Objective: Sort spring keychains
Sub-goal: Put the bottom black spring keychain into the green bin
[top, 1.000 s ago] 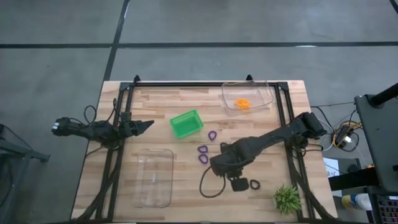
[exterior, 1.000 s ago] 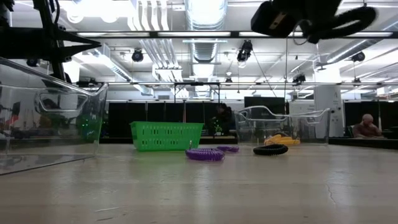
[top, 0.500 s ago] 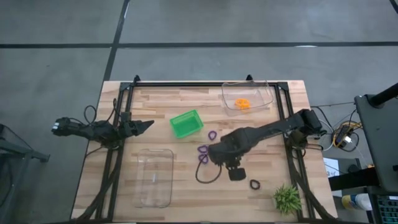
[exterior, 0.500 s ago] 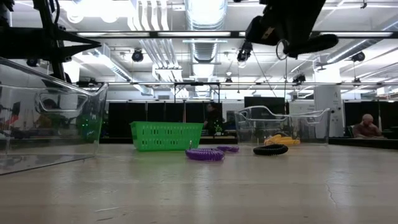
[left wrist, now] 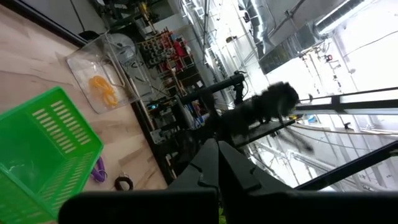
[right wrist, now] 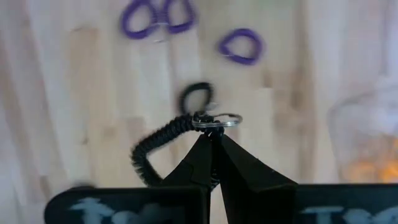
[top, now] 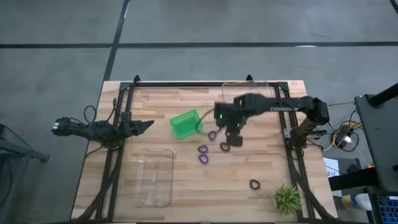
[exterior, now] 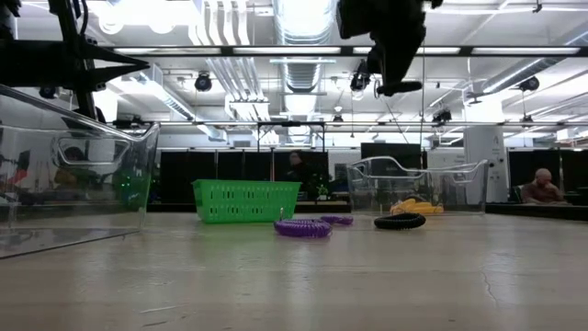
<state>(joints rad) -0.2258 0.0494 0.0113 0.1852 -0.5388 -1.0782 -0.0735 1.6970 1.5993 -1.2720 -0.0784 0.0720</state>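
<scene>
From where I stand, no lettering, label, brand mark or number can be read on anything here except the brand name TROSSEN on the right arm. The shelves of goods far across the room, seen past the left arm, carry coloured packaging, but it is too small and blurred to make out any words or figures.

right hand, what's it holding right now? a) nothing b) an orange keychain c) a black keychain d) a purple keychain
c: in the right wrist view the right hand is shut on a black keychain, gripped by its metal ring with the black coil dangling above the table, while three purple keychains lie below.
</scene>
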